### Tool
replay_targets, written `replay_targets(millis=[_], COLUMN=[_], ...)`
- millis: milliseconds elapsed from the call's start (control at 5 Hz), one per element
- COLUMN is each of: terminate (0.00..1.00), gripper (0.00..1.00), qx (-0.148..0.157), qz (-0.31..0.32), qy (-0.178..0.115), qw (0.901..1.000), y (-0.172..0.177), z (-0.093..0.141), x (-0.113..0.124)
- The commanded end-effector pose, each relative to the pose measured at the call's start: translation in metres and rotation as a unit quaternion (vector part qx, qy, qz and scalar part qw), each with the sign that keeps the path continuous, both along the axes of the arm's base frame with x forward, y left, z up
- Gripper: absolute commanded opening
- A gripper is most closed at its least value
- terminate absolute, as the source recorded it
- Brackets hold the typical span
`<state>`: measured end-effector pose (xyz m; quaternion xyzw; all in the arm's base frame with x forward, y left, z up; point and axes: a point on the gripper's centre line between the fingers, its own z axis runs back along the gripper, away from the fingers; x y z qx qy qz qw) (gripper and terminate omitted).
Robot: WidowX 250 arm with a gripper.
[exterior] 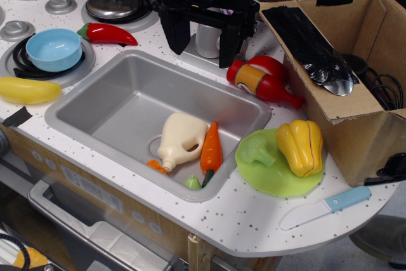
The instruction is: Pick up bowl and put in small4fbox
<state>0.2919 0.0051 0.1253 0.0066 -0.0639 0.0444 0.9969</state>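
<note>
Looking from my remote seat, I find the gripper [204, 46] cut off at the top edge, so its upper body is out of sight, and it partly hides a white faucet [207, 41] behind the sink [114, 103]. Its two black fingers stand spread apart, gripping nothing and touching nothing that I can make out. The bowl [54, 49] sits on a stove burner [19, 61] at the left, well apart from the small4fbox [352, 131], whose far side runs out of frame.

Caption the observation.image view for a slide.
Open gripper hovers behind the sink; blue bowl sits on a burner, cardboard box at right.
</note>
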Motion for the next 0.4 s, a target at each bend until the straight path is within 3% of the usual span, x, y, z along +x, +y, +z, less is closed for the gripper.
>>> replay_targets(millis=[0, 200], terminate=[0.00, 0.00], gripper=[1.00, 1.00], qx=[0.000, 0.058], qz=[0.000, -0.039], qy=[0.000, 0.004], qw=[1.0000, 0.9976], y=[0.000, 0.036], z=[0.000, 0.008], x=[0.000, 0.002])
